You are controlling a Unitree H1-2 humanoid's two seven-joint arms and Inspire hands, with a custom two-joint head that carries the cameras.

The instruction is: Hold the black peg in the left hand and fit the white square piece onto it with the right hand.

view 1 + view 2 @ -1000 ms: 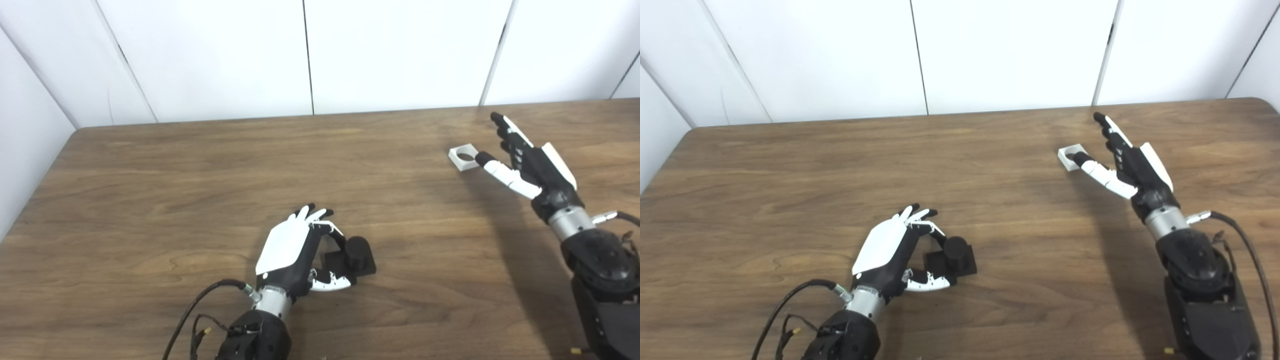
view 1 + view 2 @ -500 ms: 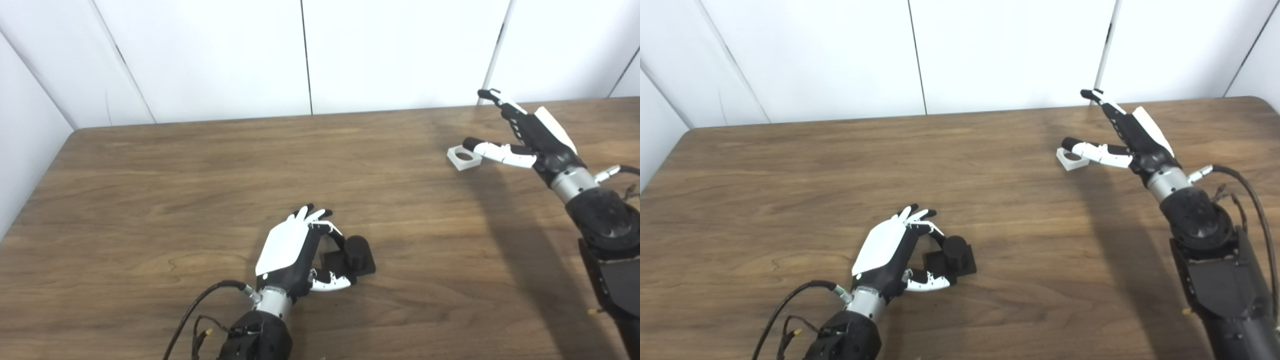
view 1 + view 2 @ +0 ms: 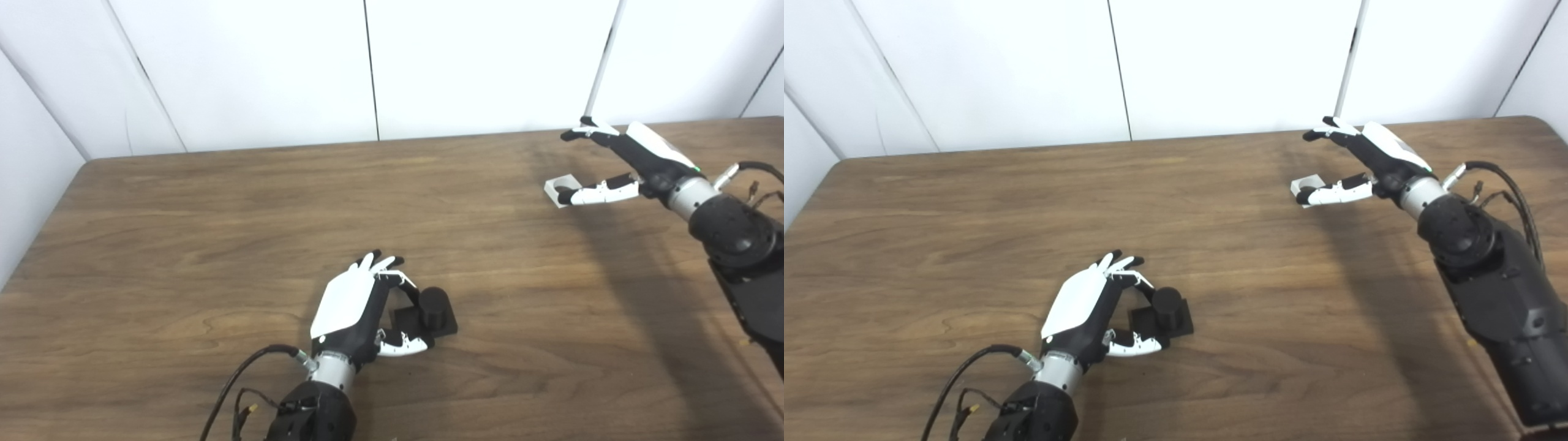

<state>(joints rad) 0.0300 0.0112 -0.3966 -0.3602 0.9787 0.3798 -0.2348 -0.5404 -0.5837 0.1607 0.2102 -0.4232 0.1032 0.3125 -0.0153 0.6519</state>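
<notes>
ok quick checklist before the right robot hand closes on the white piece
1. Left robot hand wrapped around the black peg on its square base: ok.
2. Peg upright on the brown wooden table: ok.
3. Right robot hand open, fingers spread: ok.
4. White square piece with a round hole between its thumb and fingers: not yet.
5. Thumb touching the piece: cannot tell.
6. Piece flat on the table: ok.

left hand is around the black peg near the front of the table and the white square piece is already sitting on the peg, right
Not quite. The left hand is around the black peg, but the white square piece lies on the table far off by the right hand, as the left eye view shows.
</notes>
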